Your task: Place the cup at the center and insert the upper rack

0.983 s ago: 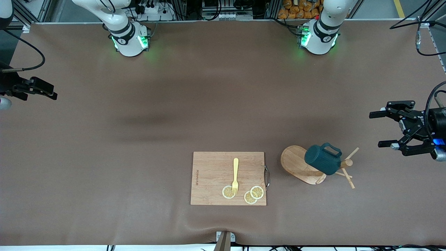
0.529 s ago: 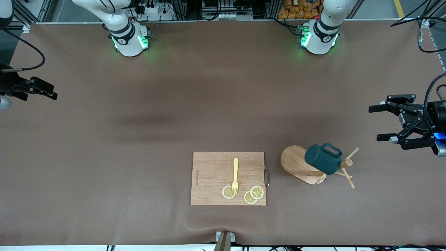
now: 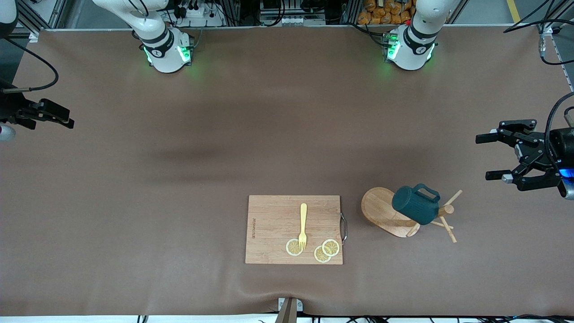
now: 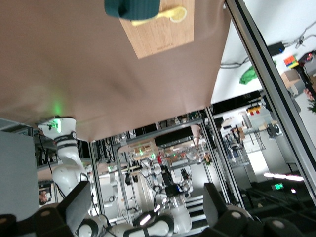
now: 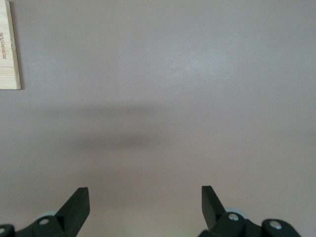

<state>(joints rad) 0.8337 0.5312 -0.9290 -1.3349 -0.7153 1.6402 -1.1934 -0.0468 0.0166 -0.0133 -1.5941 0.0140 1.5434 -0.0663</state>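
Note:
The dark teal cup (image 3: 415, 205) rests on the upper rack (image 3: 381, 210), a light wooden mug tree. The rack's oval base points toward the cutting board, and its thin pegs (image 3: 448, 222) stick out toward the left arm's end. My left gripper (image 3: 485, 157) hovers open and empty above the table at the left arm's end, apart from the rack. In the left wrist view the cup (image 4: 132, 9) shows far off beyond my open left gripper (image 4: 145, 197). My right gripper (image 3: 67, 120) waits at the right arm's end of the table. In its wrist view it stands open (image 5: 144, 195) over bare mat.
A rectangular wooden cutting board (image 3: 269, 215) lies beside the rack, toward the right arm's end. It carries a yellow fork (image 3: 303, 224) and three lemon slices (image 3: 330, 247). A brown mat (image 3: 179, 188) covers the table. The board's corner (image 5: 7, 49) shows in the right wrist view.
My left gripper has drifted a little toward the robots' side of the table and stays open. The cup, the rack and the right arm have not moved.

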